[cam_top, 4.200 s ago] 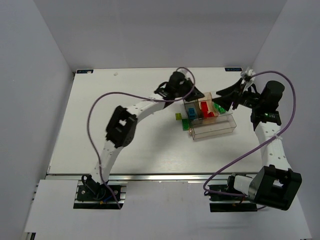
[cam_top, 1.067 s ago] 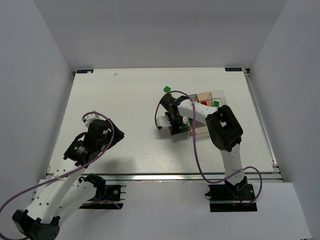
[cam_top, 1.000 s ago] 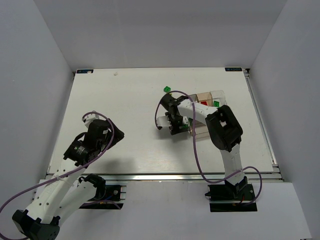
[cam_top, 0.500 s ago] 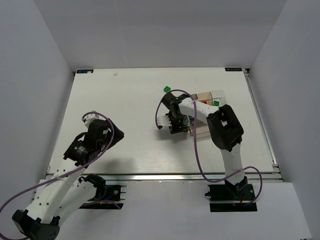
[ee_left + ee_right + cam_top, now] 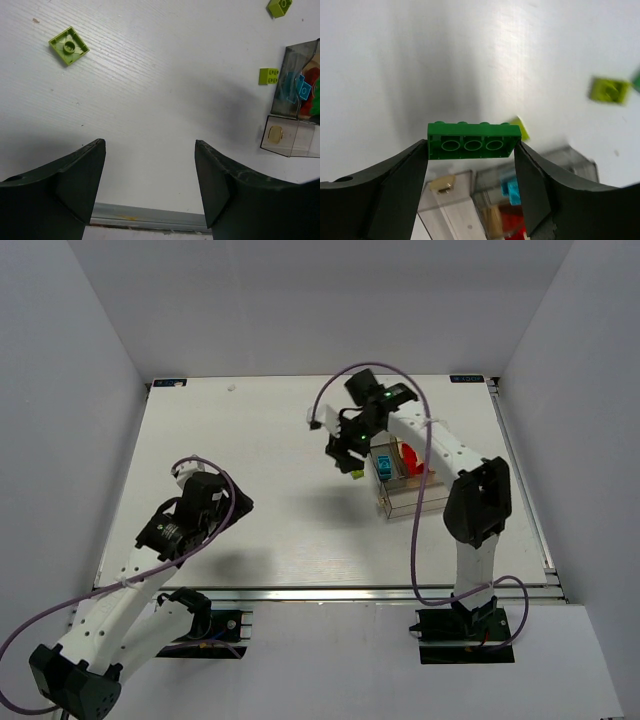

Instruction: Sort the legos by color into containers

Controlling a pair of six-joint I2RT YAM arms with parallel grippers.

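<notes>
Nearest the bottom of the left wrist view, the matt black fingers of my left gripper stand wide apart, two blunt wedges with nothing between them. Under them runs a brushed metal rail, and beyond it the white table, faintly grained like painted wood. In the upper left of that view lies a yellow-green plate, flat and square, one ring moulded at its middle. At the right edge sits the box, thin clear plastic with smoky walls. Light blue bricks and glossy red bricks lie inside it, and a small tan piece shows in its nearest cell; what it is I cannot tell. Just left of the box lies a yellow-green brick, studs up.

My right gripper is clamped on a green brick, a long slab held by its short ends. Its hollow underside faces the right wrist camera, showing three round tubes. It hangs over the table, left of and above the box in that view.

From above, this gripper hovers at the box's left end, upper middle of the frame.
</notes>
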